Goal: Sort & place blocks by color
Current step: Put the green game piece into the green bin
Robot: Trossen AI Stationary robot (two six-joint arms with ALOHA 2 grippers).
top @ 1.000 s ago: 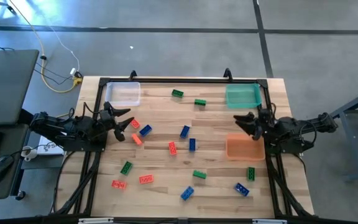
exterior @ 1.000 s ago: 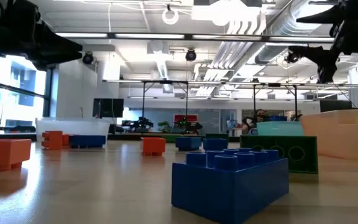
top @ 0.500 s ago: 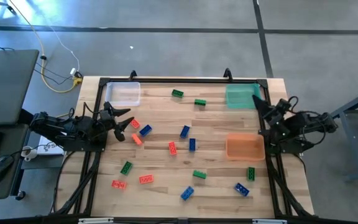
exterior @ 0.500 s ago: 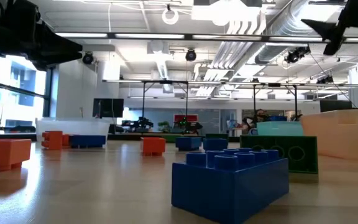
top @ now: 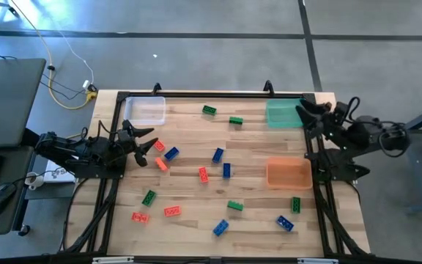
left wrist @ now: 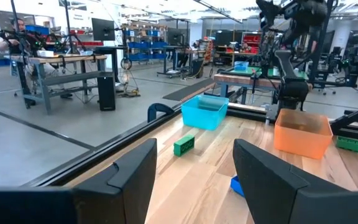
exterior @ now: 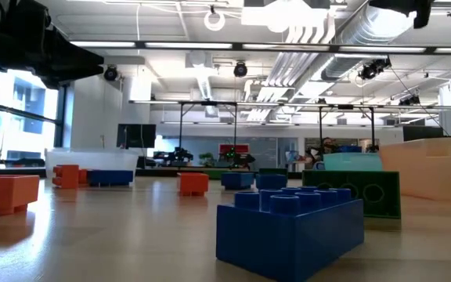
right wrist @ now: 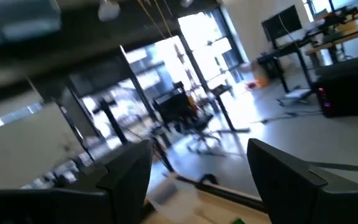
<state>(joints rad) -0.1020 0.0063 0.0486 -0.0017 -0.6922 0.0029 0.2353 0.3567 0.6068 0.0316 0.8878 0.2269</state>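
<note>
Pretty standard open lab space: grey concrete floor [top: 196, 44], exposed ducts [exterior: 343, 31] and strip lights overhead, big windows [exterior: 14, 117] on one side, benches [left wrist: 67, 65] and a desk [top: 2, 110] nearby.

Left gripper [top: 146, 139] well above the table's [top: 189, 183] left edge, fingers spread, nothing held. Right gripper [top: 304, 111] raised over the table's far right corner, fingers apart, empty.

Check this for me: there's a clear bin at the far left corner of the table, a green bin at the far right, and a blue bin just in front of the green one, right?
Not quite. The bin in front of the green bin is orange, not blue, as the high view shows. The clear bin does sit at the far left corner and the green one at the far right.
</note>
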